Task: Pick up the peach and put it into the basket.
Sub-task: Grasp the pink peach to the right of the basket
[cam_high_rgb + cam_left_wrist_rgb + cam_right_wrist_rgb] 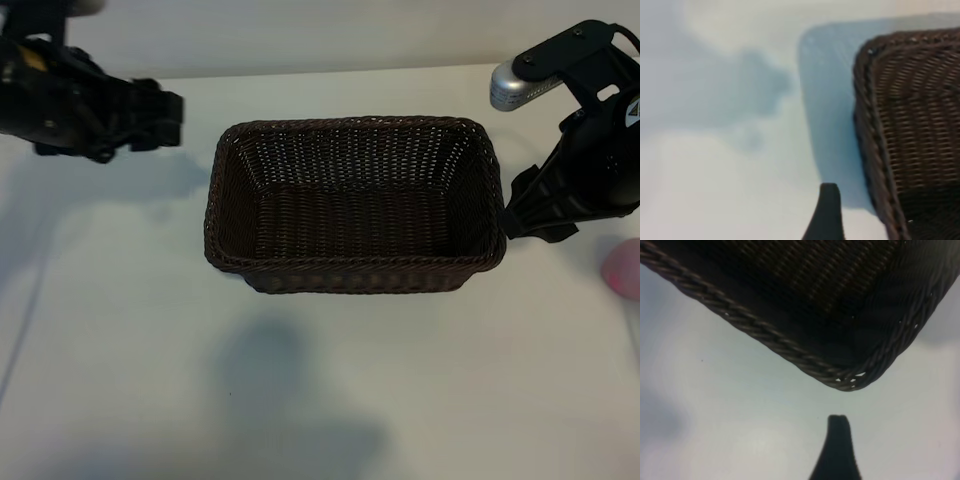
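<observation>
Basket [355,135] sits empty; peach [622,270] lies far right beside right gripper [522,222], both grippers spread, holding nothing.

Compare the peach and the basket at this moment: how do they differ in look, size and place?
The peach is pale pink and smooth; the basket is dark brown woven wicker. The peach is far smaller than the basket, though the frame edge cuts it off. The basket sits mid-table between the arms; the peach lies at the exterior view's right edge, beyond the right gripper, outside the basket. Both rest on the white table, and neither is held.
</observation>
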`<state>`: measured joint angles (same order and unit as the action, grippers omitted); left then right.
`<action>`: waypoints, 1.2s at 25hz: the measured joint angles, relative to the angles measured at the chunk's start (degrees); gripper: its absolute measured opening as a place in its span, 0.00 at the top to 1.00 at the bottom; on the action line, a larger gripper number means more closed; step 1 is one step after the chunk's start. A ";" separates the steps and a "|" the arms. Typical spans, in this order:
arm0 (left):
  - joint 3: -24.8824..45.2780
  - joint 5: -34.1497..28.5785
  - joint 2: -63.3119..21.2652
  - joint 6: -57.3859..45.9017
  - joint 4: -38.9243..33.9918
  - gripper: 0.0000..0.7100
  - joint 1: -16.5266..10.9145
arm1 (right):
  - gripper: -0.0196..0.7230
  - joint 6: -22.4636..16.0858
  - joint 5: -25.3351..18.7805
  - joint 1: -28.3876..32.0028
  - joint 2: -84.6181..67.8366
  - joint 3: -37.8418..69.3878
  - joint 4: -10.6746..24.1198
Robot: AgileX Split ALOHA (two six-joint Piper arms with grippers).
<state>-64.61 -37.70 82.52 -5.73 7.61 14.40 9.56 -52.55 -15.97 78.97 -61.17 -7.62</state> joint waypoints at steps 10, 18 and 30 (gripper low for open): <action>0.00 -8.92 -7.70 3.86 -1.65 0.12 -13.25 | 0.22 0.00 -0.65 0.00 0.00 0.00 0.00; 0.00 -14.86 -14.94 7.83 -1.65 0.13 -19.51 | 0.22 0.00 -1.04 0.00 0.00 0.00 0.00; 0.08 -21.08 -29.21 11.26 -1.53 0.16 -19.86 | 0.22 0.00 -1.06 0.00 0.00 0.00 0.00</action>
<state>-64.53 -58.78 53.30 5.52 6.08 -5.47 9.56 -53.61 -15.97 78.97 -61.17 -7.62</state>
